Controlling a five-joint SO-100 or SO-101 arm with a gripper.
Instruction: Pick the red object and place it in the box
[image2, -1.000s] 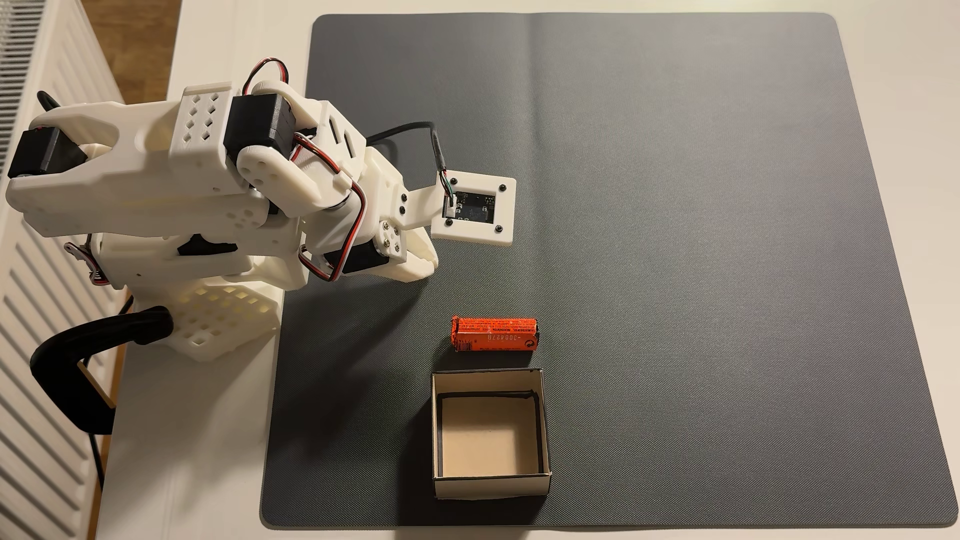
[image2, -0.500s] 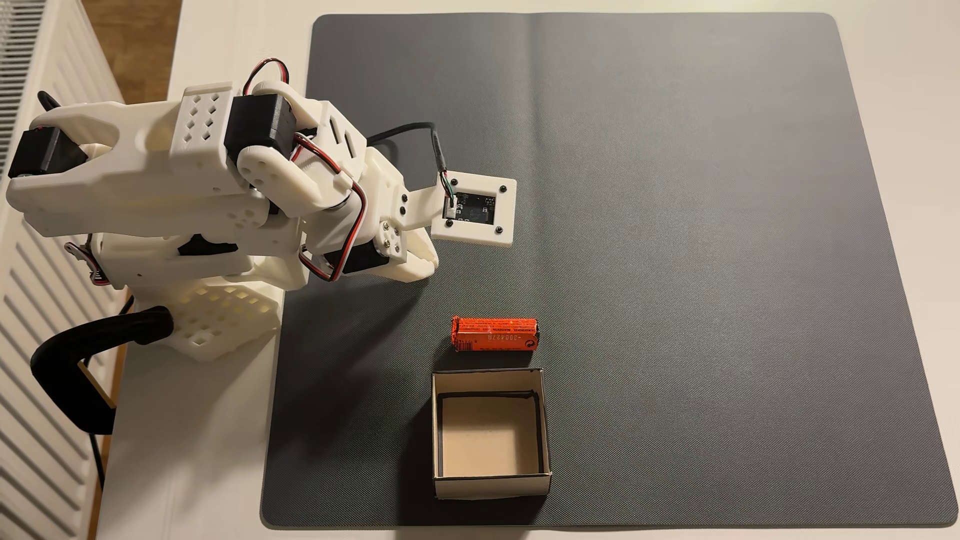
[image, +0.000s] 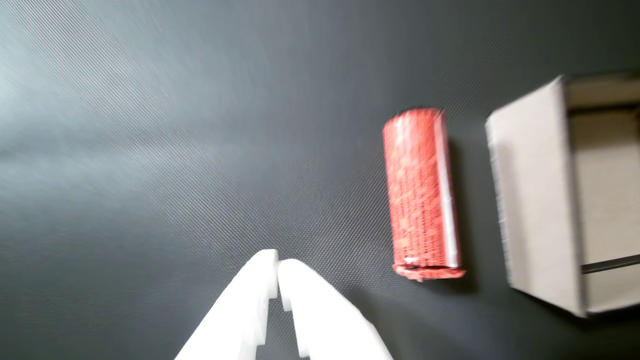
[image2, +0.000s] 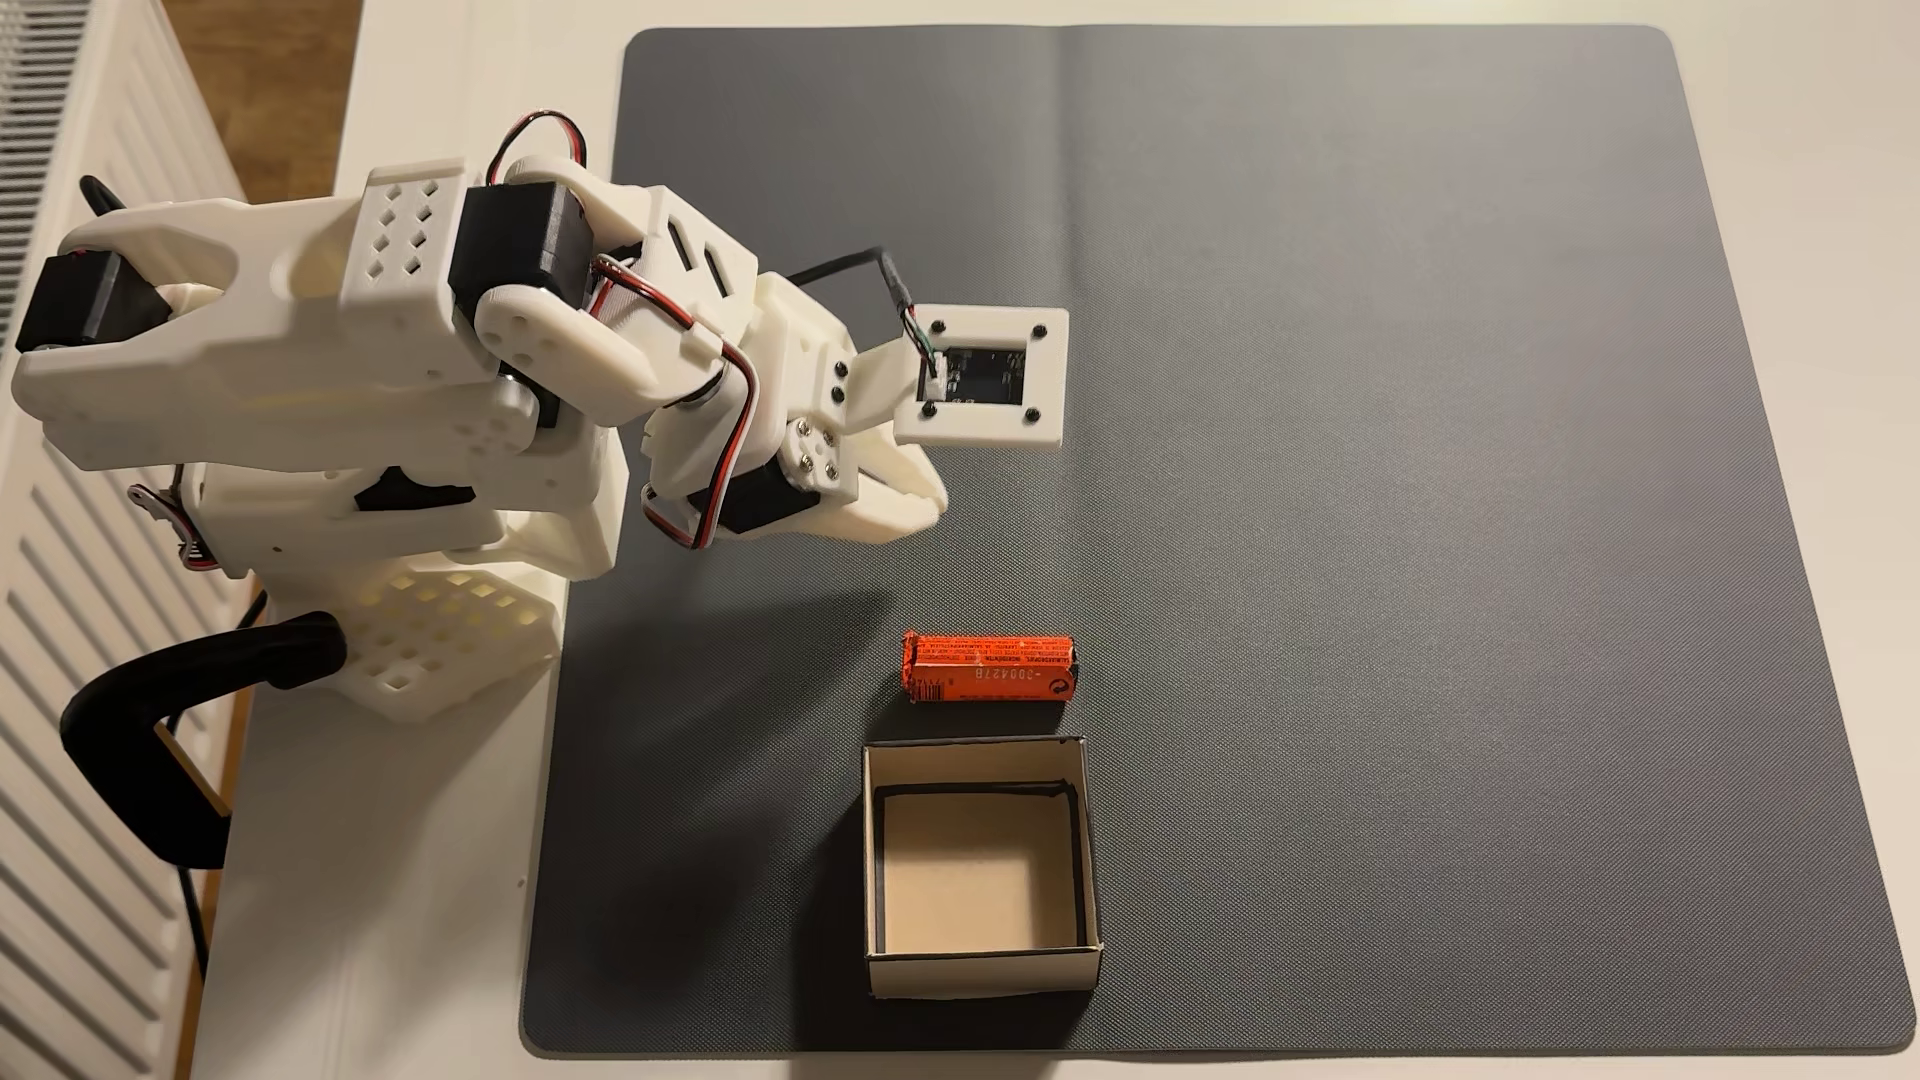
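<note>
The red object (image2: 989, 670) lies on its side on the dark grey mat (image2: 1351, 415), just beside the near wall of the box (image2: 1081, 852) but apart from it. In the wrist view the roll (image: 422, 192) sits between the jaws and the box (image: 530, 200). The gripper (image: 278, 264) has its jaws nearly together, tips touching or almost so, holding nothing. In the fixed view the gripper (image2: 930, 504) is above the mat, well apart from the roll. The mat covers most of the white bench (image2: 416, 935).
</note>
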